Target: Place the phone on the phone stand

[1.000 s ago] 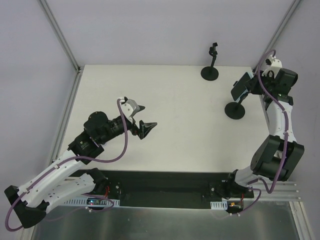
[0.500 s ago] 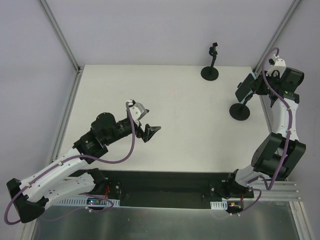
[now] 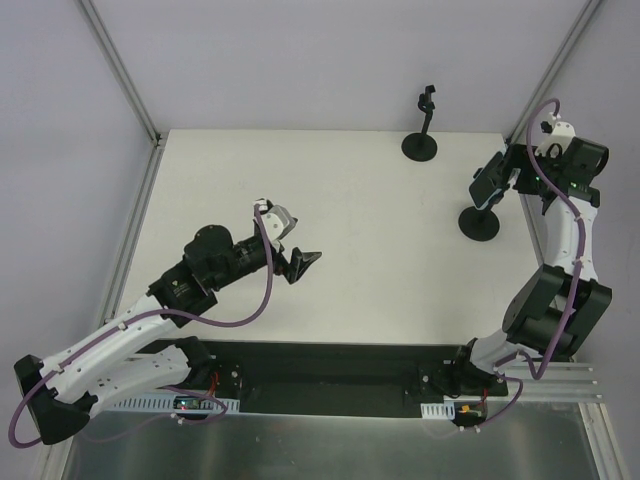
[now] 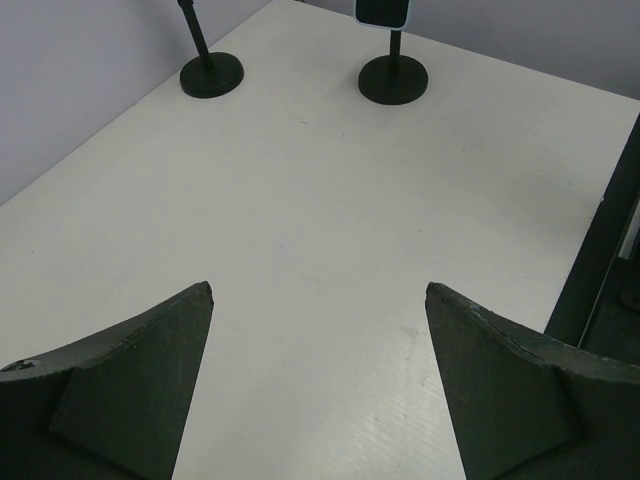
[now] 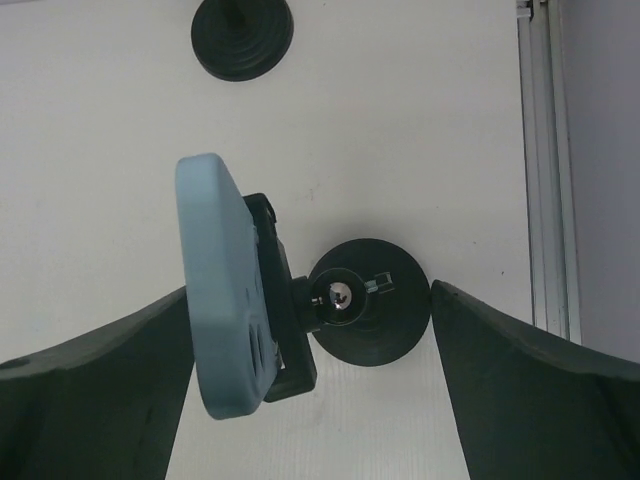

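Note:
The phone (image 5: 225, 290), in a pale blue case, sits tilted in the cradle of the black phone stand (image 5: 372, 318) at the table's right side. My right gripper (image 5: 310, 288) hangs over it, open, with one finger on each side of phone and stand; the left finger is close beside the case and the right one stands clear. From above, the phone (image 3: 487, 183) stands over the round stand base (image 3: 479, 223), with the right gripper (image 3: 507, 172) at it. My left gripper (image 3: 303, 240) is open and empty over the table's left-middle, and is also seen in its wrist view (image 4: 320, 290).
A second black stand (image 3: 420, 145) with an empty clip stands at the back of the table, also seen as a round base (image 5: 241, 35) beyond the phone. The table's right edge rail (image 5: 545, 170) runs close beside the phone stand.
My right gripper's jaws have spread apart and let go of the phone, which now rests in the stand. Stand and phone shifted slightly right. The left gripper moved a little to the right.

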Controlling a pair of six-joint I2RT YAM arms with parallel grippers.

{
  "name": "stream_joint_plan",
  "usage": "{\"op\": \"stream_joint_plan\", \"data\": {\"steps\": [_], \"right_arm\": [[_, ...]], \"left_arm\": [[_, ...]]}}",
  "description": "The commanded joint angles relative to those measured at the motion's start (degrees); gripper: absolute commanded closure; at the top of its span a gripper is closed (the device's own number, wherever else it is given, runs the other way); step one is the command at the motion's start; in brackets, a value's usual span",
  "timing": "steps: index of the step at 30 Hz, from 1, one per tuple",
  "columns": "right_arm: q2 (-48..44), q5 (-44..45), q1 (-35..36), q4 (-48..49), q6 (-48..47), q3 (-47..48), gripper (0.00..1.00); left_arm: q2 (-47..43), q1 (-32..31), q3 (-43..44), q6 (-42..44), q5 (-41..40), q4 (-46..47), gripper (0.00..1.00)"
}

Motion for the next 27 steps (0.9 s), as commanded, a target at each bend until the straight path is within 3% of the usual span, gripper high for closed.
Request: {"op": "stream_joint_plan", "data": {"steps": [1,8,13,17,22,27], "right_arm": [[-3.8,5.9,-0.4,0.0,4.2,2.8,0.04],[-3.4,15.5,3.7,-3.3,9.9,14.0,0.04],[2.4,28.2,17.6,-4.8,9.4,25.5,0.04],[14.1,36.1,25.2,-5.6,13.3,36.8,0.04],[26.1,32.1,28.0,-4.0,30.8,47.0,0.04],[36.6,31.5,28.3,0.7,33.1,53.8,0.04]], "left_arm": [[0.3,-0.7,0.0,0.7,-0.7,1.3,0.14],[1.3,-0.7,0.2,1.3,-1.3,1.3,0.14],[2.7,-0.5,0.7,2.1,-2.0,1.2,0.14],[4.0,-0.2,1.3,2.7,-2.5,1.0,0.14],[5.0,0.8,1.5,2.7,-2.6,1.0,0.14],[5.0,1.1,1.4,2.9,-2.9,1.0,0.14]]}}
